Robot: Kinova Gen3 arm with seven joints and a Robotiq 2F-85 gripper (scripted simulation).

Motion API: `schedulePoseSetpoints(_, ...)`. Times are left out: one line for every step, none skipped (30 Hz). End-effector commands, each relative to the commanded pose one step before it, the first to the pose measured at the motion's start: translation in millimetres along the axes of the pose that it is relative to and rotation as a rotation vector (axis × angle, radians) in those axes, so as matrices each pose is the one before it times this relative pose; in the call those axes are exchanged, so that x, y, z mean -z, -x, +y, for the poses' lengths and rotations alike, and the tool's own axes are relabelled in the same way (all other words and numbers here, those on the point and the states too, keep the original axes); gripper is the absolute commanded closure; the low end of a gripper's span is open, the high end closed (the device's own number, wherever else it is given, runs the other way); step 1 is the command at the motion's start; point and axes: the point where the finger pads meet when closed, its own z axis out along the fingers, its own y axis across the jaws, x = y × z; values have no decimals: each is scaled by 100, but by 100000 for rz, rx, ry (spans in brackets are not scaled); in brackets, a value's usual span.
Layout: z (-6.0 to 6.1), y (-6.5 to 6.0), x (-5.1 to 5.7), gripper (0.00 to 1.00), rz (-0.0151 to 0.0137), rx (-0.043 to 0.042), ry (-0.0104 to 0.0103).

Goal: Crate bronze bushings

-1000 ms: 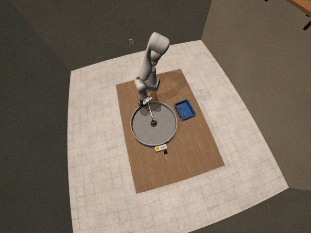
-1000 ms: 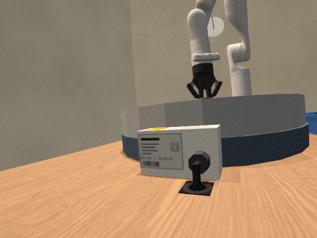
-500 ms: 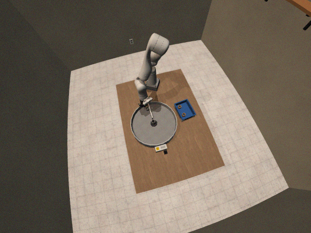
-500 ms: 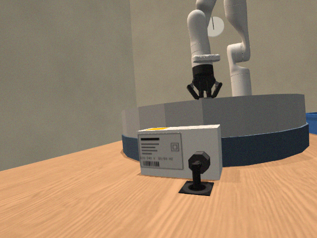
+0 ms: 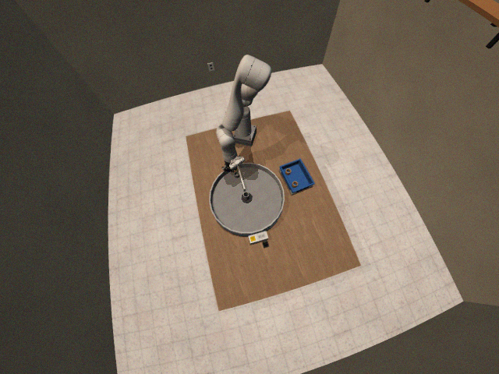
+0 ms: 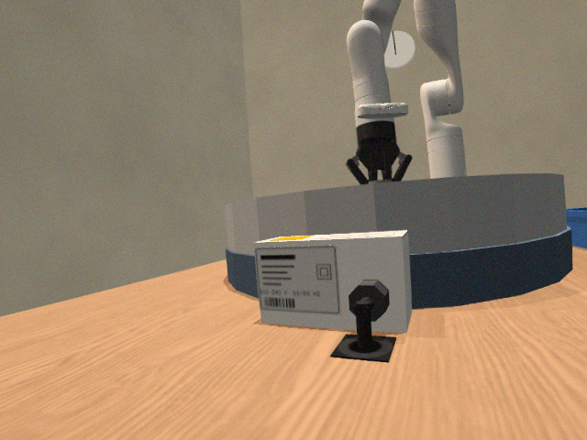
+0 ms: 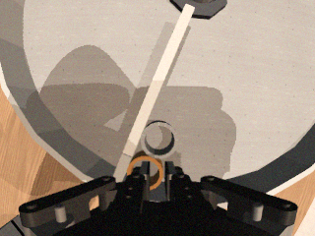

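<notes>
And here we are at the turning table, with our gripper pointing down, low over its rim side nearest the arm's base! The fingers stand narrowly apart, not clamped on anything. Look closely from the wrist: a bronze bushing sits right at the fingertips, one finger over its opening and its wall reaching into the gap. We can't tell whether either finger touches it.

Just beside it, farther in toward the central hub, stands a steel bushing on the turning table. The pale bar slants out from near the hub and passes right by both bushings.

Over in the blue crate, we've got two bronze bushings, one near a corner, the other apart from it. The crate sits beside the turning table on the wooden tabletop.
</notes>
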Motion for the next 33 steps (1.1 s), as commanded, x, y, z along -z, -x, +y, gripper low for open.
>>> schedulePoseSetpoints(43,43,-2,86,-25,-161,28)
schedulePoseSetpoints(0,0,0,86,0,0,0)
schedulePoseSetpoints(0,0,0,86,0,0,0)
schedulePoseSetpoints(0,0,0,86,0,0,0)
schedulePoseSetpoints(0,0,0,86,0,0,0)
schedulePoseSetpoints(0,0,0,86,0,0,0)
schedulePoseSetpoints(0,0,0,86,0,0,0)
schedulePoseSetpoints(-1,-6,-86,86,13,12,6)
schedulePoseSetpoints(0,1,-91,86,-3,-3,-1)
schedulePoseSetpoints(0,1,-91,86,-3,-3,-1)
schedulePoseSetpoints(0,1,-91,86,-3,-3,-1)
schedulePoseSetpoints(0,1,-91,86,-3,-3,-1)
schedulePoseSetpoints(0,0,0,86,0,0,0)
schedulePoseSetpoints(0,0,0,86,0,0,0)
schedulePoseSetpoints(0,0,0,86,0,0,0)
schedulePoseSetpoints(0,0,0,86,0,0,0)
schedulePoseSetpoints(0,0,0,86,0,0,0)
schedulePoseSetpoints(0,0,0,86,0,0,0)
schedulePoseSetpoints(0,0,0,86,0,0,0)
schedulePoseSetpoints(0,0,0,86,0,0,0)
schedulePoseSetpoints(0,0,0,86,0,0,0)
schedulePoseSetpoints(0,0,0,86,0,0,0)
schedulePoseSetpoints(0,0,0,86,0,0,0)
schedulePoseSetpoints(0,0,0,86,0,0,0)
schedulePoseSetpoints(-1,-6,-86,86,13,12,6)
schedulePoseSetpoints(0,1,-91,86,-3,-3,-1)
schedulePoseSetpoints(0,1,-91,86,-3,-3,-1)
schedulePoseSetpoints(0,1,-91,86,-3,-3,-1)
schedulePoseSetpoints(0,1,-91,86,-3,-3,-1)
schedulePoseSetpoints(0,0,0,86,0,0,0)
schedulePoseSetpoints(0,0,0,86,0,0,0)
schedulePoseSetpoints(0,0,0,86,0,0,0)
schedulePoseSetpoints(0,0,0,86,0,0,0)
